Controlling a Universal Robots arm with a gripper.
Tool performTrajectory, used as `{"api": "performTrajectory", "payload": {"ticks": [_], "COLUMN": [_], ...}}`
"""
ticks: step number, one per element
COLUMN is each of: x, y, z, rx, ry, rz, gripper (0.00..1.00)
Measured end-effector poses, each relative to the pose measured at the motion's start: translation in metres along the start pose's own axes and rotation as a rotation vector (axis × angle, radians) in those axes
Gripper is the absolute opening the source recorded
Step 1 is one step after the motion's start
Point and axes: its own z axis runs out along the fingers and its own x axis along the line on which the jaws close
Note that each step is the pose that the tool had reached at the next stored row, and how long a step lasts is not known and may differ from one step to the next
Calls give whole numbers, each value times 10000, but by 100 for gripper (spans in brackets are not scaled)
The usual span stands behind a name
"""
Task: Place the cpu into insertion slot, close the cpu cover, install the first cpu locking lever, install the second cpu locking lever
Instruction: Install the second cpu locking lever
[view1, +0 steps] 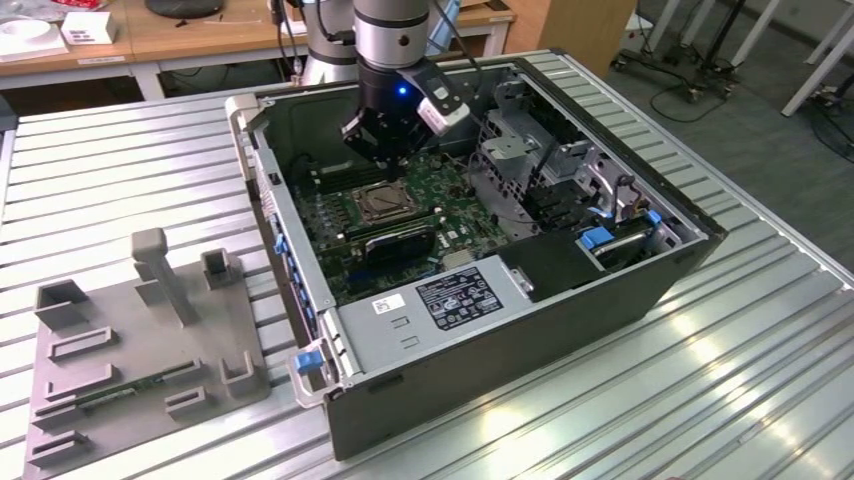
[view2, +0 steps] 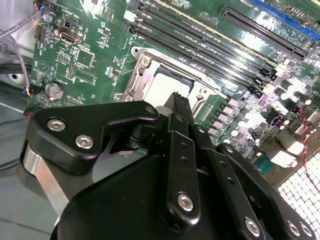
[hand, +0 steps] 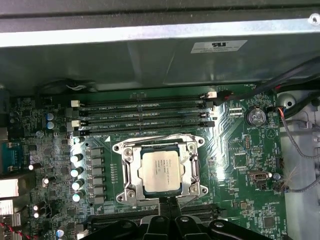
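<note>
The cpu (hand: 161, 171) lies flat in the insertion slot (hand: 131, 197) on the green motherboard, its silvery-beige top showing. The cpu cover (hand: 128, 170) lies down around it as a silvery frame. Thin wire levers (hand: 156, 138) run along the socket's edges. My gripper (hand: 168, 207) hovers just beside the socket, its black fingers shut together with nothing between them. In the second wrist view the gripper (view2: 176, 101) stands over the near edge of the cpu (view2: 167, 86) and cover (view2: 137, 80). In the exterior view the gripper (view1: 387, 160) hangs inside the open computer case above the socket (view1: 380, 203).
Long black memory slots (hand: 142, 116) run beside the socket. A black block (view1: 400, 241), a silver power supply (view1: 434, 297) and a drive cage (view1: 534, 150) crowd the case. The case walls (view1: 274, 215) stand all round. A grey fixture tray (view1: 134, 340) lies at the exterior view's left.
</note>
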Motion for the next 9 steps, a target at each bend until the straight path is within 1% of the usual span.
{"api": "performTrajectory", "payload": {"ticks": [4,9], "x": [-1,-4], "y": [-10,-45], "z": [0,-1], "rx": [0,-1], "ry": [0,-1], "rz": [-2,0], "gripper": [11,11]}}
